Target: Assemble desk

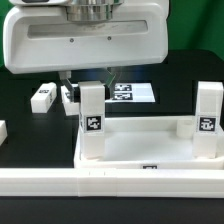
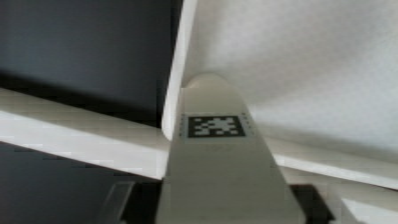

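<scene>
1. Position: white plastic tray-like desk panel with raised rim (image 1: 150, 146) lies flat on the black tabletop (image 1: 35, 135). It sits just beside the long white border rail (image 1: 40, 183); contact between them cannot be confirmed.
2. Legs: two white square block legs stand upright at the panel's corners. The left leg (image 1: 92, 108) is at the exterior view's left and the right leg (image 1: 208, 108) at the exterior view's right. Each carries a black-and-white tag. Whether either is fully seated in its socket is hidden. A loose leg (image 1: 42, 96) lies on the tabletop, well apart from the desk panel.
3. Claw: the claw (image 1: 90, 88) hangs over the left leg with one finger on each side. In the wrist view the dark fingers (image 2: 134, 197) closely flank the tagged block. Whether the pads press on it or stand just off it cannot be told.
4. Handling (judgement): the parts look like hard moulded plastic, so stiff and light. The smooth faces are likely slippery under the pads. They do not look fragile, but a tilted leg would probably bind in its socket.
5. Hold (judgement): take a leg across two opposite flat faces, high up and clear of the rim, with its axis vertical. The light desk panel may slide or turn when a leg is pushed or twisted.
6. Other: the flat white marker board (image 1: 132, 93) lies beyond the desk panel and is not part of the work.
</scene>
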You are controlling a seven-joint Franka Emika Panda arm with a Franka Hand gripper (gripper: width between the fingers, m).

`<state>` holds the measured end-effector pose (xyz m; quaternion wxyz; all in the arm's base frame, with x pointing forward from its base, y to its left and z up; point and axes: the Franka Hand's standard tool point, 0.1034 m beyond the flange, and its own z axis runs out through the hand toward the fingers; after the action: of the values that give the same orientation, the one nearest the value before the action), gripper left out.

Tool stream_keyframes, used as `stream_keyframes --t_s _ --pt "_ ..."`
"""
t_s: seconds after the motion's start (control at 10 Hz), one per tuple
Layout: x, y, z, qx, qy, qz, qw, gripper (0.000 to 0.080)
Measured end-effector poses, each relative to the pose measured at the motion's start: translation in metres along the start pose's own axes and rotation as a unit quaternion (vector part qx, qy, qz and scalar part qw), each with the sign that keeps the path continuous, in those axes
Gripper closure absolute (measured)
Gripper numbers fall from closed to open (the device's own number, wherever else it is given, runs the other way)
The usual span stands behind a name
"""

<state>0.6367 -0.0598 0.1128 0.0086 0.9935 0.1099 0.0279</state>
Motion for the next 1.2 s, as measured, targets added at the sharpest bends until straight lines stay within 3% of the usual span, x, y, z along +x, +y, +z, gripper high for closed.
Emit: stream_keyframes --t_s 0.4,0.7,0.9,1.2 --pt "0.0005 -0.0008 0.0005 0.004 0.009 0.215 0.977 0.0511" --pt "0.001 0.0018 0.0016 0.015 0.02 0.347 0.937 0.0511" --pt "0.001 0.003 0.0019 0.024 0.02 0.462 0.886 0.0511" --pt "0.0026 0.002 0.0022 0.027 0.02 0.578 0.816 0.0511"
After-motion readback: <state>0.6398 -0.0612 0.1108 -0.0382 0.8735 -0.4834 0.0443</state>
